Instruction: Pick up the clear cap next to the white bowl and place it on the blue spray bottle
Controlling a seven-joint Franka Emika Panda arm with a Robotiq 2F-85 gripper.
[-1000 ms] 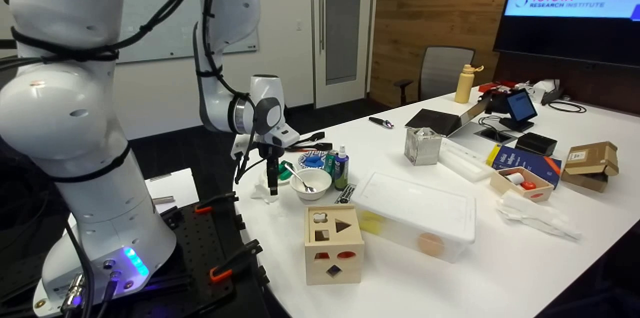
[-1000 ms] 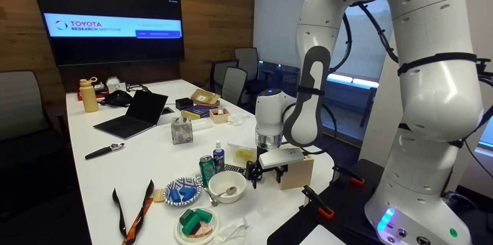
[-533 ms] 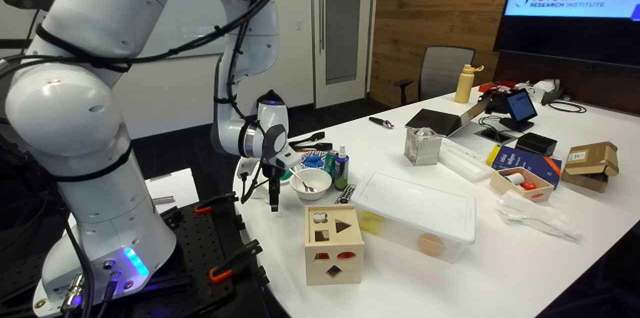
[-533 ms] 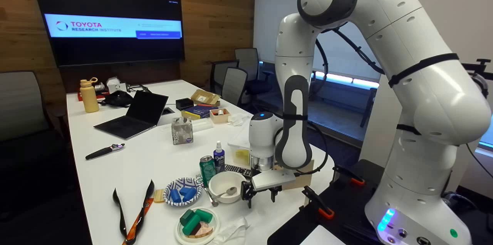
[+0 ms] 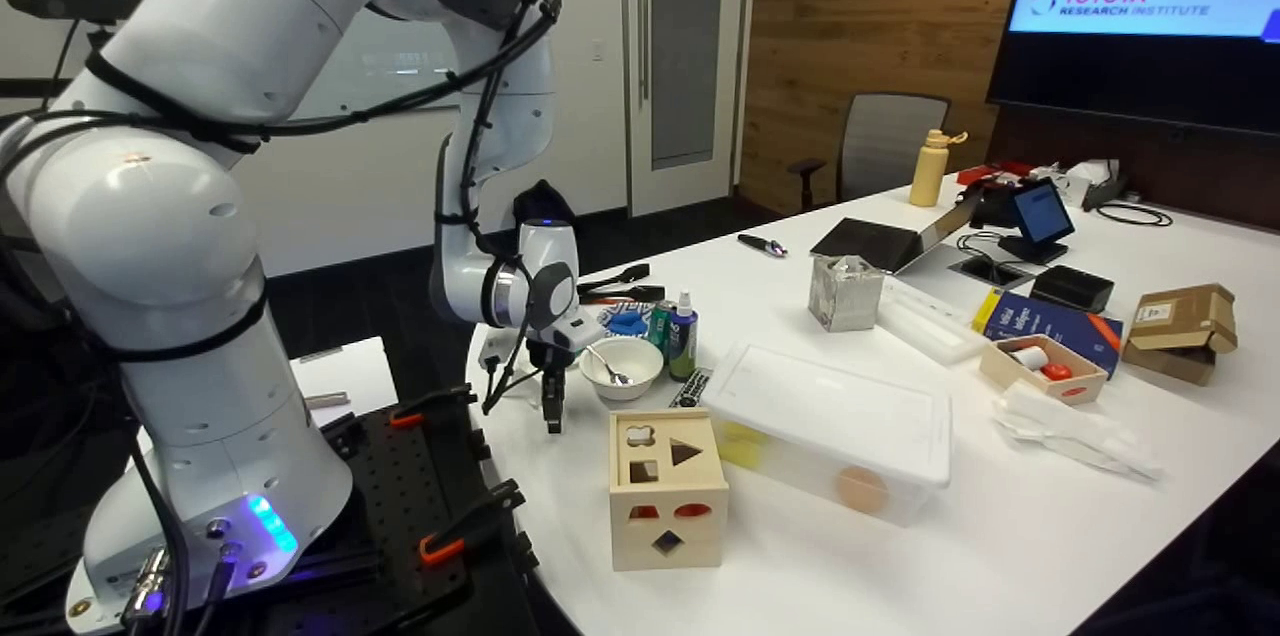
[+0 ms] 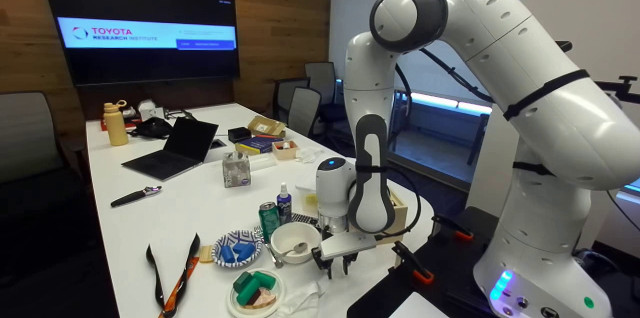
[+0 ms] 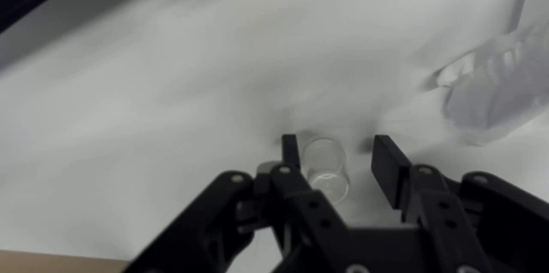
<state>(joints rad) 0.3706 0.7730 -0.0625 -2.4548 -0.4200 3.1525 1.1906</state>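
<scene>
The clear cap, a small see-through cylinder, stands on the white table between the fingers of my gripper in the wrist view. It sits close by the left finger, whether touching I cannot tell; a gap parts it from the right finger. The jaws stand partly open. In both exterior views the gripper is low over the table beside the white bowl, which has a spoon in it; the cap cannot be made out there. Behind the bowl, the blue spray bottle stands upright with a white nozzle.
A green can stands against the spray bottle, near a remote. The wooden cube and a lidded plastic box are close by. Crumpled tissue lies right of the gripper in the wrist view.
My gripper has come almost straight down to the table. Its fingers have drawn closer together.
</scene>
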